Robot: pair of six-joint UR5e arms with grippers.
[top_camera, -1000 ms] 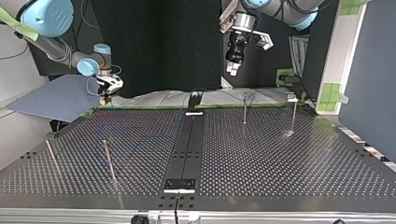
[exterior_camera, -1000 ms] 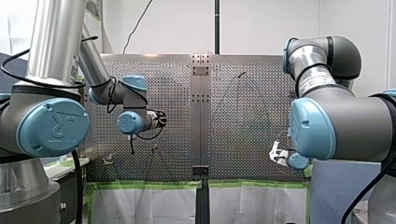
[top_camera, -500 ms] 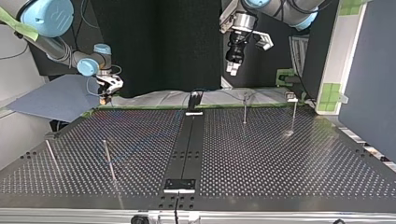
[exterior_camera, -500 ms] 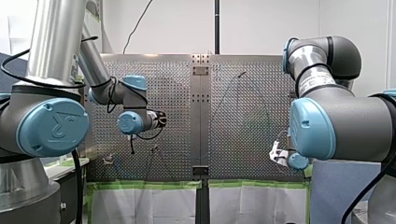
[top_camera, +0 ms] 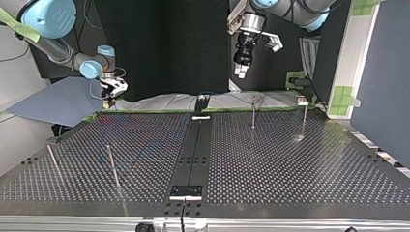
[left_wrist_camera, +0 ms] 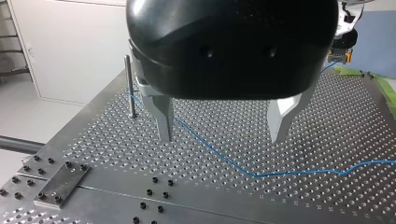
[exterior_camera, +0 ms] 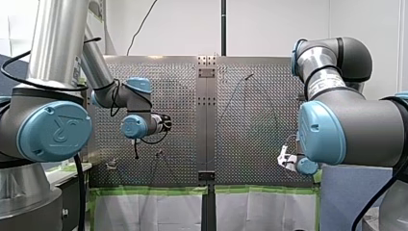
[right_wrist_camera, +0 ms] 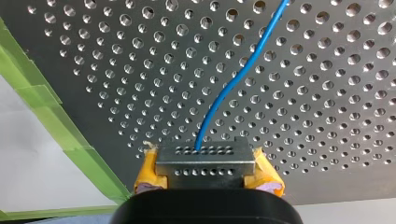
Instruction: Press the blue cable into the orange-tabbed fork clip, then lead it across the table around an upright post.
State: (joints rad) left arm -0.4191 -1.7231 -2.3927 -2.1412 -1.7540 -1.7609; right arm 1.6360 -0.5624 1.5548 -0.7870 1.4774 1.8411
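- Left hand (left_wrist_camera: 222,137): its two metal fingers (left_wrist_camera: 161,112) stand wide apart and hold nothing. It hovers clear above the worktop (left_wrist_camera: 327,121).
- The cable (left_wrist_camera: 219,154) lies flat on the worktop under that hand. It crosses slantwise beneath the gap between the fingers and touches neither.
- One end of that run reaches the foot of a post (left_wrist_camera: 129,84), which stands upright just beyond one finger. Whether the cable wraps the post or only passes beside it, I cannot tell.
- Past the hand, the cable bends and runs off sideways across the worktop.
- Right hand (right_wrist_camera: 205,161): closed, with its yellow-padded fingertips pressed on a metal block at the cable's end. The cable comes out from between the tips and snakes away over the perforated plate ahead.
- That hand sits low at the worktop's edge, near a strip of green tape (right_wrist_camera: 81,154).
- In the top view the right hand is at the far left corner of the worktop. The left hand hangs high up near the middle, and the two are well apart.
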